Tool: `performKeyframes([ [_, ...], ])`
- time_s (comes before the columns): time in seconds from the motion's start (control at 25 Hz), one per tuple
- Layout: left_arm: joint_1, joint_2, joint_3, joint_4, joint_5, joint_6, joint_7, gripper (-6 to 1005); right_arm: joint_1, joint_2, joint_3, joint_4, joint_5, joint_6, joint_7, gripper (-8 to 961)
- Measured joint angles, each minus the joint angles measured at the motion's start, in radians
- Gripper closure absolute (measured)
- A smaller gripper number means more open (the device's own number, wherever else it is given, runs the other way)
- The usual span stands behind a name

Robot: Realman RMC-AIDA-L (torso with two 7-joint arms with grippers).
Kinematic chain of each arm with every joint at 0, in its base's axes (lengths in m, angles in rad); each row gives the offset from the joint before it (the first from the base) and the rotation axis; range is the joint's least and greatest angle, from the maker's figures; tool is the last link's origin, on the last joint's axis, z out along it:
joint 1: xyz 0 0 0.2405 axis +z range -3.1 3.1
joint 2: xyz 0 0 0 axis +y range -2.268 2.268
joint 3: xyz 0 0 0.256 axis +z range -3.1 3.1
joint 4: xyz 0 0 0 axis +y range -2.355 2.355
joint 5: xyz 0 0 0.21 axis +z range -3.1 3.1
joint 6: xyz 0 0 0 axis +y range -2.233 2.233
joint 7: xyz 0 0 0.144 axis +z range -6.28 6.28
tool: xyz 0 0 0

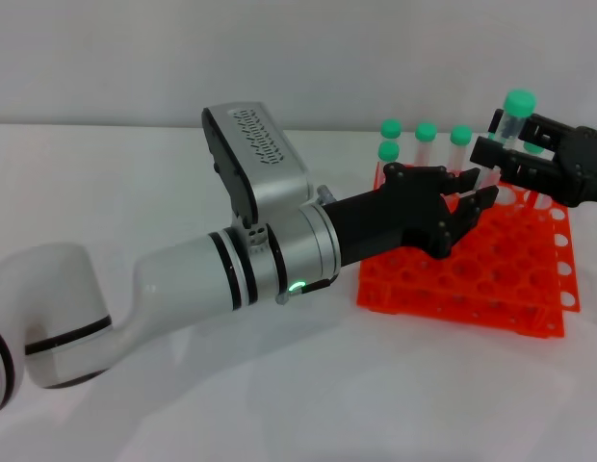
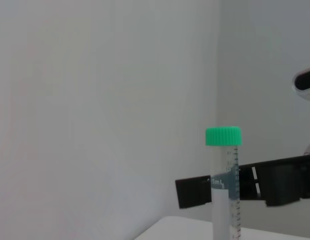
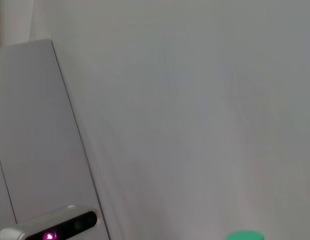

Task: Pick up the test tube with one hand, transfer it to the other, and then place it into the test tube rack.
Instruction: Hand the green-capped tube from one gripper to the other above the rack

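My left gripper is clamped on the tube (image 1: pixel 511 123), upright, cap up, above the rack's (image 1: pixel 472 279) far corner. Right gripper hangs splayed and empty beside the tube.

I'm working in a lab-style test setup: an orange rack (image 1: pixel 472 274) of round holes sits on a plain white tabletop (image 1: pixel 183 404), green-capped tubes (image 1: pixel 426 144) stand in its back row, one graduated tube (image 2: pixel 226 185) marked in mL, and bare pale walls (image 2: pixel 95 100) all round.
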Motion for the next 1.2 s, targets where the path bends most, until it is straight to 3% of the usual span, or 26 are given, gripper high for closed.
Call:
performKeyframes([
  [0.16,0.005,0.0,0.03,0.0,-0.043,0.0,0.002,802,0.001,0.003,0.009,-0.003,0.0,0.0,0.0,93],
  [0.24,0.006,0.001,0.044,-0.002,-0.061,0.0,0.004,802,0.002,0.004,0.009,-0.01,0.0,-0.002,0.0,338],
  [0.92,0.006,0.003,0.05,-0.007,-0.069,0.0,0.005,800,0.009,0.016,0.01,-0.014,-0.003,0.007,0.0,435],
  [1.2,0.006,0.004,0.05,-0.007,-0.07,0.001,0.003,799,0.005,0.018,0.03,-0.014,-0.003,0.007,-0.014,602],
])
